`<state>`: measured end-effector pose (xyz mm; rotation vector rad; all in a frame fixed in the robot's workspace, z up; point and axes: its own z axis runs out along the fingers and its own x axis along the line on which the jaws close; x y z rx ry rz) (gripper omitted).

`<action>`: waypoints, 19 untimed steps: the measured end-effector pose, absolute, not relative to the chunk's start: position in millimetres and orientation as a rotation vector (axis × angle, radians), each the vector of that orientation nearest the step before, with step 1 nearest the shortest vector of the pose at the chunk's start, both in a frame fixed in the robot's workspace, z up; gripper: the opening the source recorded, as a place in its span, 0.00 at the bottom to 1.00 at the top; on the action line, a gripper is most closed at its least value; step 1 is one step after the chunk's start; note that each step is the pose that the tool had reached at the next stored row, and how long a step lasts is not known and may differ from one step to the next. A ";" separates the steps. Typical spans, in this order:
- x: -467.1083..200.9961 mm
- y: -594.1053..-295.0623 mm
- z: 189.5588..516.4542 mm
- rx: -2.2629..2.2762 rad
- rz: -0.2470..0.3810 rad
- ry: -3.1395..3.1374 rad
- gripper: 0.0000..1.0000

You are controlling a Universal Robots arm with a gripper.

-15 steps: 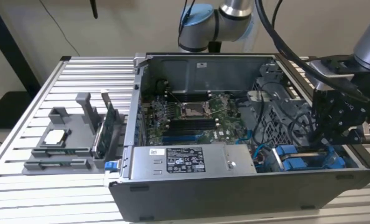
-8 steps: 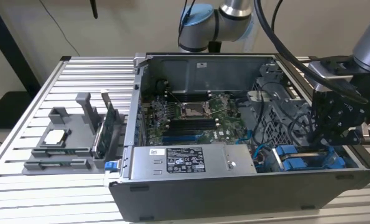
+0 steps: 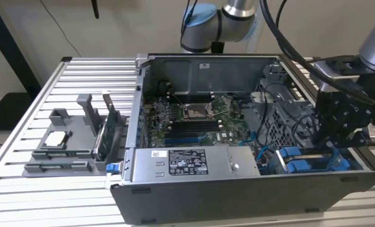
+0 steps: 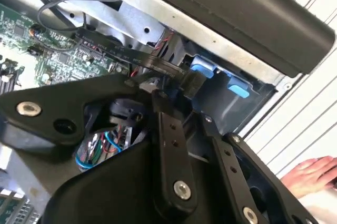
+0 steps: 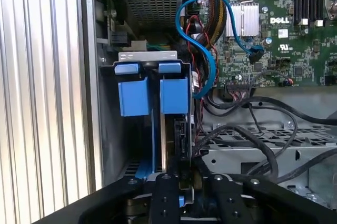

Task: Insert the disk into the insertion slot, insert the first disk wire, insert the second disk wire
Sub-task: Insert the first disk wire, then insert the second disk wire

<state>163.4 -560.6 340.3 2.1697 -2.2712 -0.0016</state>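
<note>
Evidently, fingers (image 4: 164,129) narrowly apart, pinching black plug (image 4: 192,83), beside blue-framed disk (image 5: 180,137).

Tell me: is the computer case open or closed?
Open: the case has no top cover; the motherboard lies exposed in the exterior view.

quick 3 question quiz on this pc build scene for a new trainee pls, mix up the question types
1. What stands upright in the grey tray at the exterior view's left?
2. Where is the tool? A) over the grey tray B) low in the computer case, at the insertion slot with its blue rails C) above the power supply
3. True or false: the computer case is open, with the motherboard in view.
Key: 1 a green circuit card; 2 B; 3 true.
</note>
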 end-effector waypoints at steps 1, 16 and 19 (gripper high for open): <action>163.4 -560.6 345.1 2.169 -0.001 -2.271 0.26; 166.1 -559.3 378.7 2.169 0.001 -2.271 0.26; 174.4 -557.5 378.7 2.168 -0.001 -2.270 0.26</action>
